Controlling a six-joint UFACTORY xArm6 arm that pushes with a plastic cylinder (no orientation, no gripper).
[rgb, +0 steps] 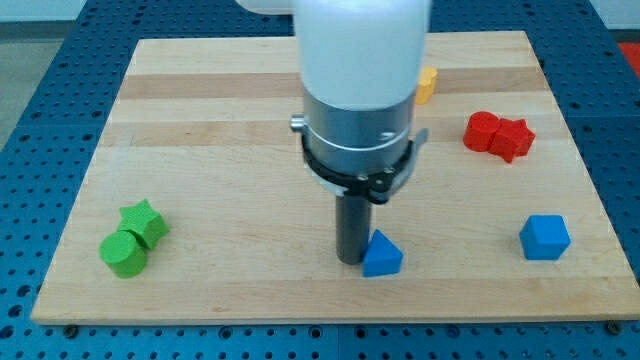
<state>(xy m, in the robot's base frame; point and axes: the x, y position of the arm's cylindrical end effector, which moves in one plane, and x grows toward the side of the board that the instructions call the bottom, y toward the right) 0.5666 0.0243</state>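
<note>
I'm looking down at the wooden board (220, 110), a pale plank tabletop sitting on a blue perforated base (40, 120), and it fills most of the view. My arm (360, 90) comes in from the view's top, a big white and silver cylinder hanging over the middle of the board and hiding whatever lies behind it. From it drops the dark rod, and my tip (349, 261) is down near the board's bottom edge, a little right of centre. There are no fingers on this rig, just the bare rod, so nothing is spread or pinched.

Right beside my tip, on the view's right, sits the blue triangular block (382, 255); it looks to be touching the rod, or as near as I can tell. Over toward the bottom right corner is the blue cube-like block (545, 237), well apart from my tip. Up near the right edge, two red blocks (498, 135) are pressed together; their exact shapes are hard to make out. Near the bottom left corner, a green star block (144, 222) touches a green cylinder (123, 253) just below it. Smallest in view, a yellow block (427, 84) peeks out from behind my arm near the top edge, shape unclear.
</note>
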